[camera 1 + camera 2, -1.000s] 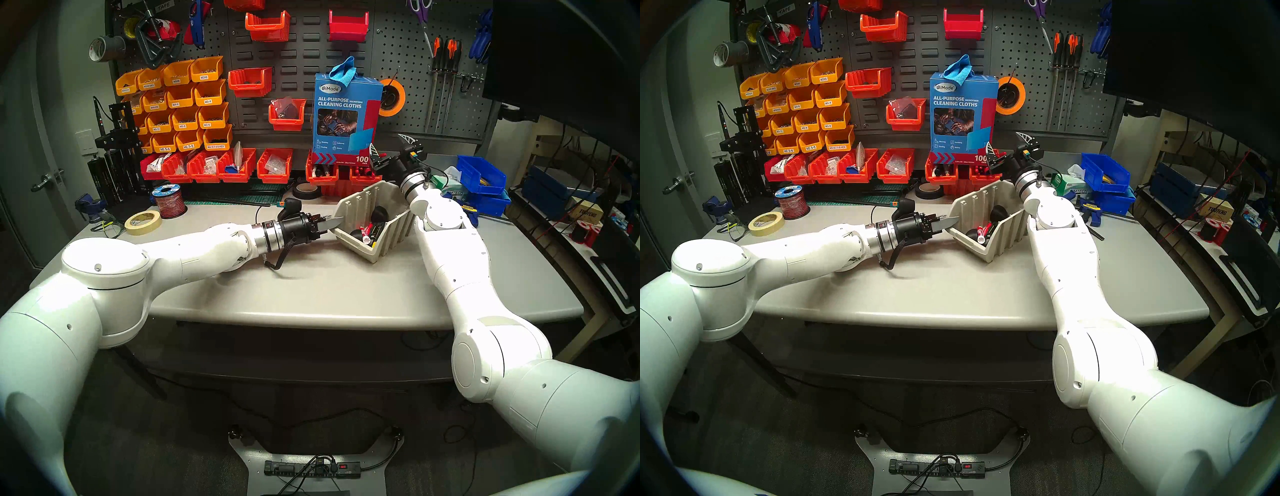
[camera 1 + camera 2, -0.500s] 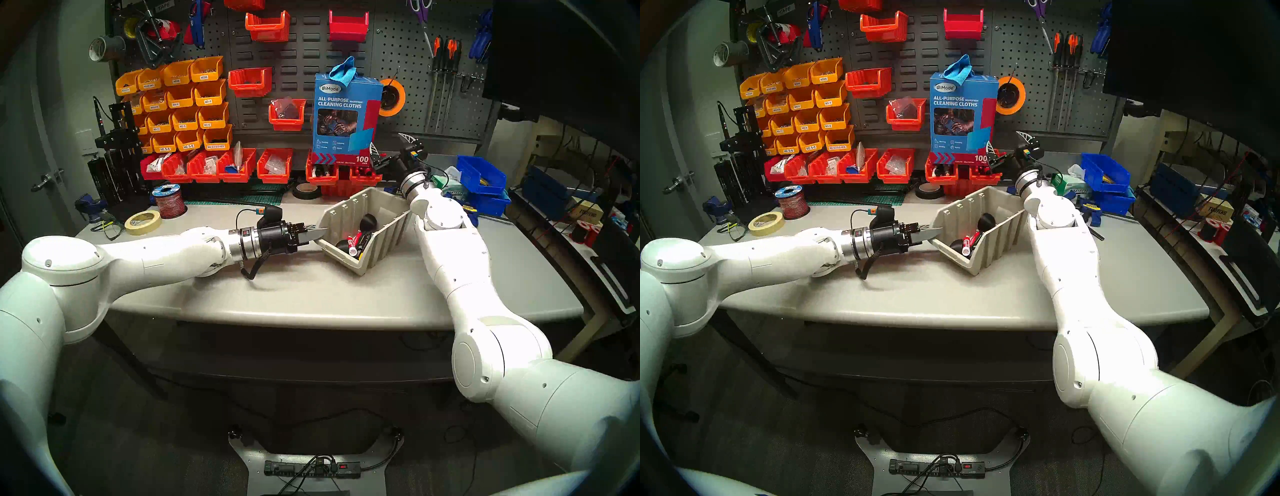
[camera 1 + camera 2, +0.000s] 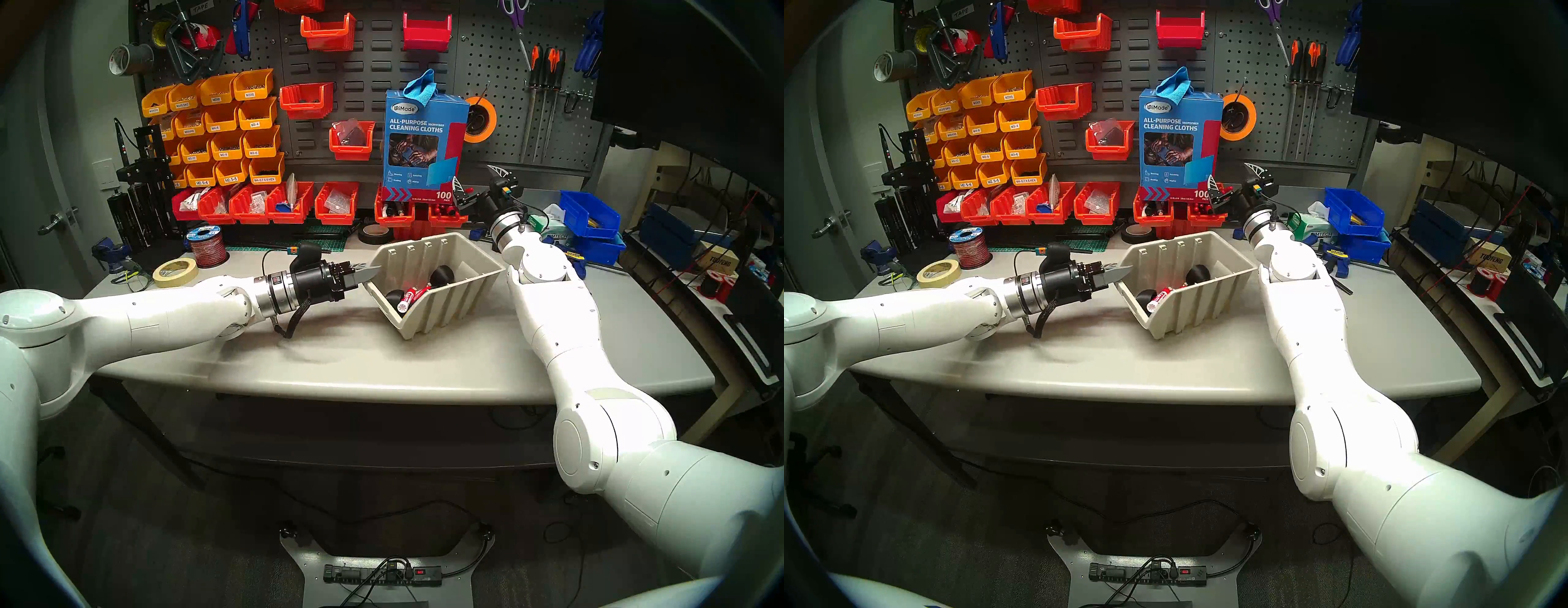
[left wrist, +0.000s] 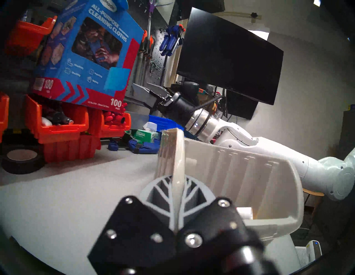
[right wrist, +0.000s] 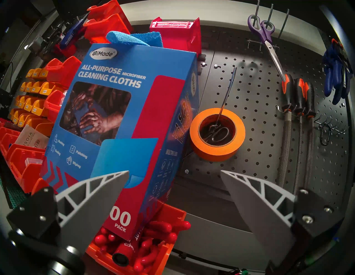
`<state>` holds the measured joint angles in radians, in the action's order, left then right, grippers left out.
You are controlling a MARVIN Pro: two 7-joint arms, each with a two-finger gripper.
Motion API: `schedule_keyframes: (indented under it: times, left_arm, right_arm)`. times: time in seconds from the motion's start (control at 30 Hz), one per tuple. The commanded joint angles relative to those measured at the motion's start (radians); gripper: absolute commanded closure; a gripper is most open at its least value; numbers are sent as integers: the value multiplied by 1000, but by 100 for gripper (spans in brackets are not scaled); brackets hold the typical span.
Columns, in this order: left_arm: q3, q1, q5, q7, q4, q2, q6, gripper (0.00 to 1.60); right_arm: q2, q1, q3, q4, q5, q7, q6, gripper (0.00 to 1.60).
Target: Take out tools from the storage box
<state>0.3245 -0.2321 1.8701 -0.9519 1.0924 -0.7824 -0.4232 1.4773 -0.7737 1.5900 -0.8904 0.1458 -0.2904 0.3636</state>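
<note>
The beige storage box (image 3: pixel 441 297) (image 3: pixel 1191 305) stands at the middle of the grey table, its open top facing me. My left gripper (image 3: pixel 369 273) (image 3: pixel 1121 273) is shut on the box's left wall; the left wrist view shows that wall (image 4: pixel 249 178) pinched between the fingers (image 4: pixel 153 194). Inside the box lie tools: a red-capped white marker (image 3: pixel 409 297) (image 3: pixel 1161 297) and two black round cups (image 3: pixel 442 275) (image 3: pixel 394 298). My right gripper (image 3: pixel 477 178) (image 3: pixel 1234 176) (image 5: pixel 173 172) hangs open and empty behind the box, facing the pegboard.
A blue cleaning-cloths carton (image 3: pixel 424 140) sits on red bins (image 3: pixel 394 212) at the back. A black tape roll (image 3: pixel 375 232) lies behind the storage box. Masking tape (image 3: pixel 175 272) and a wire spool (image 3: pixel 205 246) are at the left; blue bins (image 3: pixel 589 214) are at the right.
My left arm has pulled the storage box to the left across the table and turned it, and the tools inside have shifted. The right gripper has stayed open, almost in place.
</note>
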Motion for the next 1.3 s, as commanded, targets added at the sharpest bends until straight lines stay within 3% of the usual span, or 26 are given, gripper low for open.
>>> schedule_keyframes:
  times: [0.0, 0.23, 0.57, 0.87, 1.27]
  left_arm:
    - [-11, 31, 28, 120, 66, 113, -40, 160]
    - [-5, 41, 2, 246, 122, 181, -106, 160]
    - [25, 36, -65, 438, 275, 293, -183, 160]
    - [64, 21, -110, 627, 415, 366, -198, 160]
    - [107, 16, -148, 850, 587, 419, -203, 160]
  right_arm:
    - [2, 12, 0, -9, -1, 0, 2, 0]
    - [2, 13, 0, -8, -1, 0, 3, 0]
    - [2, 14, 0, -6, -1, 0, 3, 0]
    - [2, 14, 0, -5, -1, 0, 3, 0]
    - [2, 15, 0, -4, -1, 0, 4, 0]
